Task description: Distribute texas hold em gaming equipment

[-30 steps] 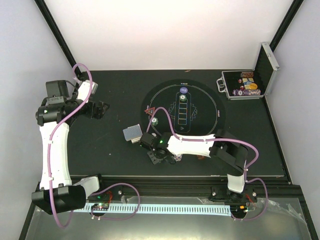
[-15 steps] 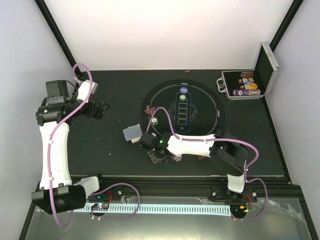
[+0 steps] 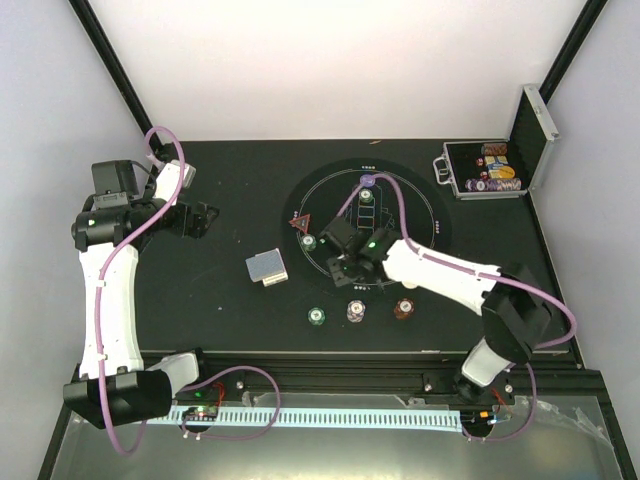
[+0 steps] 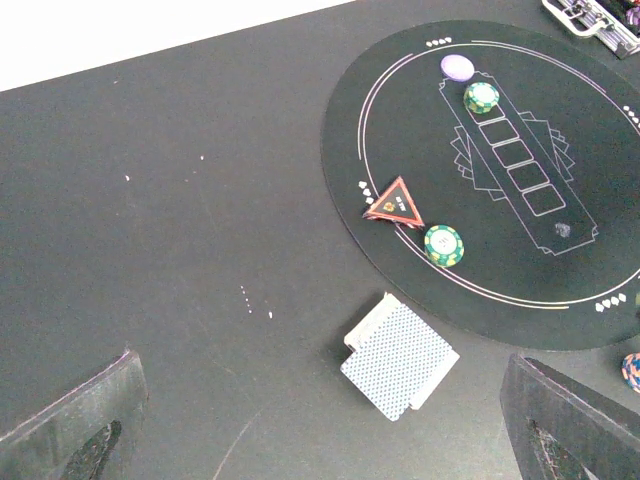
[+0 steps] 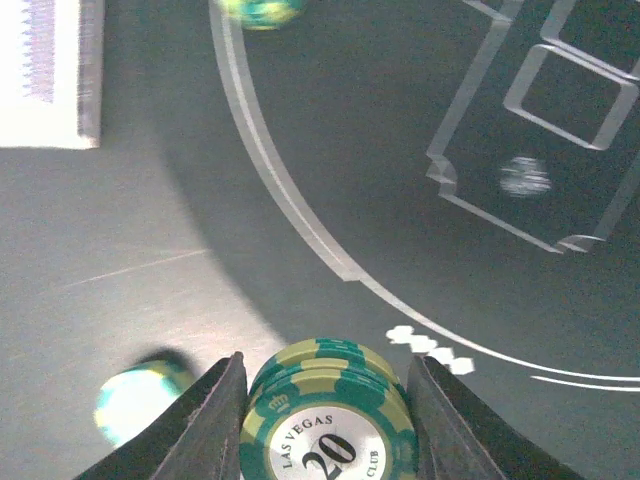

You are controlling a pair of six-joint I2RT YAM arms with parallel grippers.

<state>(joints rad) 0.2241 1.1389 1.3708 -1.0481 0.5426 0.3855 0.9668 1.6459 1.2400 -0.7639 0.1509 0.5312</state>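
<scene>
My right gripper (image 3: 350, 268) hangs over the near left part of the round black mat (image 3: 425, 205). In the right wrist view it (image 5: 328, 420) is shut on a small stack of green chips (image 5: 330, 410) marked "Las Vegas 20", held above the table. On the mat lie a red triangle (image 3: 299, 222), a green chip (image 3: 309, 241), a pale lilac disc (image 3: 367, 181) and another green chip (image 3: 366, 196). Green (image 3: 317, 316), purple (image 3: 355, 311) and brown (image 3: 404, 308) chips sit by the mat's near edge. The grey-blue card deck (image 3: 266, 267) lies left of the mat. My left gripper (image 3: 200, 220) is open and empty, high above the table, left of the deck (image 4: 400, 357).
The open silver-edged case (image 3: 485, 172) with coloured chips stands at the back right. In the left wrist view the triangle (image 4: 395, 203) and a green chip (image 4: 444, 245) lie just beyond the deck. The table's near edge runs just below the three front chips.
My right arm has swung up and right from the table's front onto the mat, carrying green chips. The green, purple and brown chips at the front are now uncovered. The left arm is still.
</scene>
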